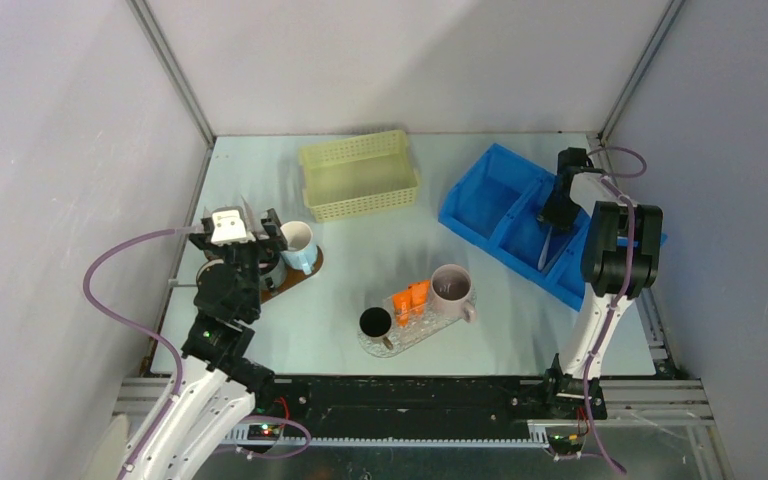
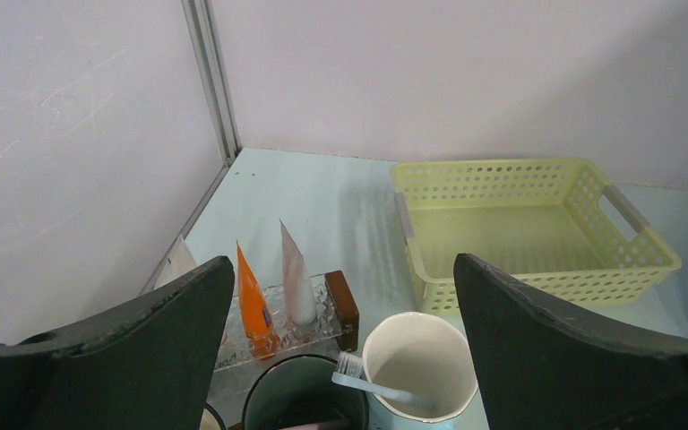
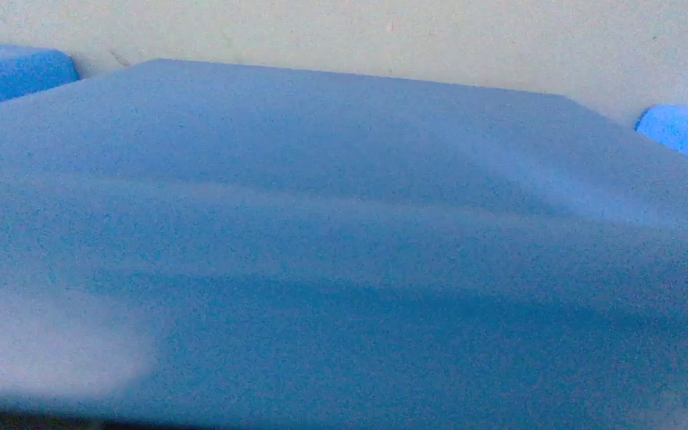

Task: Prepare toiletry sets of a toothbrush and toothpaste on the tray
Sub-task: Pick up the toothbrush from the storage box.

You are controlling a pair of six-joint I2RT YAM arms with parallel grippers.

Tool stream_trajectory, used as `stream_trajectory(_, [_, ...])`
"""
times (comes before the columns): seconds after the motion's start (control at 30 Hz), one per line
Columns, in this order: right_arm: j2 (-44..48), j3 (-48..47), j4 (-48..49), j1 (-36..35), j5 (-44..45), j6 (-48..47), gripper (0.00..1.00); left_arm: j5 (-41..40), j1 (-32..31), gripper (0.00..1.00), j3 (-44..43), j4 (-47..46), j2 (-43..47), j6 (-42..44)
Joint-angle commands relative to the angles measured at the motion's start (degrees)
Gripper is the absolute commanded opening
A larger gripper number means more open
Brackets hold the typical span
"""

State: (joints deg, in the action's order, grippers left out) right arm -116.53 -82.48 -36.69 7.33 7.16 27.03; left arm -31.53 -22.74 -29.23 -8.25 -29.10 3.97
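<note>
Grey walls box in the pale worktop (image 1: 360, 260). From above, my right tool (image 1: 558, 215) is down in the blue bin (image 1: 480, 205), far right, over a pale toothbrush (image 1: 543, 255); whether its jaws grip it I cannot tell. That brush looks light, stiff, slick: best taken mid-handle. Near centre, the clear tray (image 1: 385, 345) carries orange tubes (image 1: 410, 297) between two mugs (image 1: 450, 285). Left wrist: my left tool (image 2: 342, 269) gapes wide, empty, above a white mug (image 2: 417, 358). Right wrist: mostly blurred blue, probably the bin wall; dividers may crowd the lift.
</note>
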Motion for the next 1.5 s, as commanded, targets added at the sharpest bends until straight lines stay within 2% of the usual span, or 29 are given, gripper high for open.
stream_trajectory(0.0, [-1.7,-1.3,-0.2,0.1,-4.2,0.5,0.31,-1.4,-0.1,1.0,0.1,-1.3,0.4,1.8])
stream_trajectory(0.2, [-0.9,-0.7,1.5,0.0,-6.4,-1.2,0.07,-1.0,-0.1,1.0,-0.1,-1.4,0.5,1.3])
stream_trajectory(0.3, [0.7,0.0,2.9,0.0,-6.5,-3.3,0.0,-0.5,-0.1,1.0,-0.2,-1.4,0.5,1.0])
stream_trajectory(0.7, [12.7,4.5,7.9,-0.8,-4.3,-8.8,0.0,1.7,-0.1,1.0,-1.1,-0.6,1.2,-0.6])
stream_trajectory(1.03, [27.2,12.4,14.5,-3.2,-0.8,-7.5,0.0,5.5,0.0,1.0,-2.7,1.3,1.2,-2.1])
stream_trajectory(1.2, [34.9,14.4,16.3,-6.0,0.3,-6.7,0.0,14.2,-0.1,1.0,-5.5,2.4,-0.5,-3.4])
stream_trajectory(1.47, [45.2,16.5,21.1,-12.6,-0.8,-5.0,0.0,35.3,-0.6,1.0,-10.5,-0.5,-6.6,-8.8])
